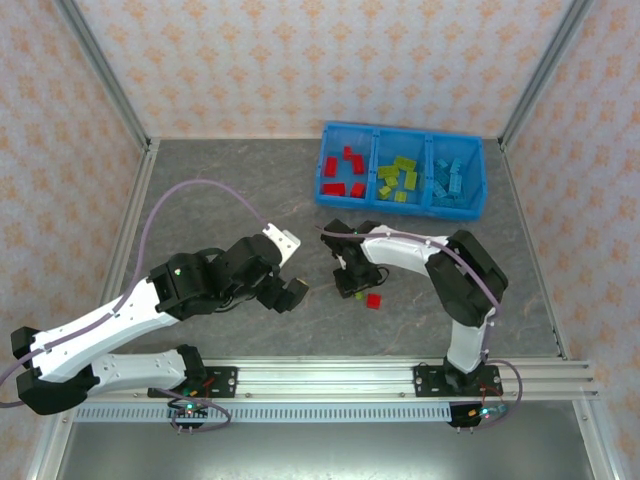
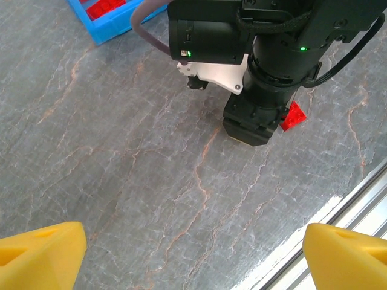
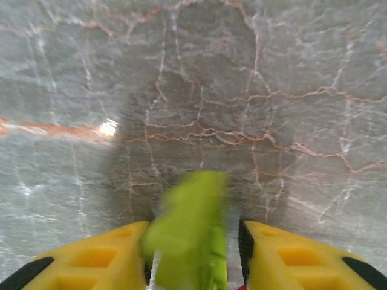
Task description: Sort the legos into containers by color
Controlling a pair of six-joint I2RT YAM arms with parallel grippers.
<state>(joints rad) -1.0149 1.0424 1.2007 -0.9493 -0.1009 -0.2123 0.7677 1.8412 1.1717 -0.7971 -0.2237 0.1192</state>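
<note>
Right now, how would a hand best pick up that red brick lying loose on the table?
From straight above, closing on two opposite side walls. The red brick appears to lie flat and low on the table, so its sides offer the only graspable faces.

Bin point(image 1: 400, 129) sits at the far right; nearer, the right gripper point(image 1: 352, 288) is closing around a brick point(image 3: 190, 235), a loose brick point(image 1: 373, 300) just beside.
</note>
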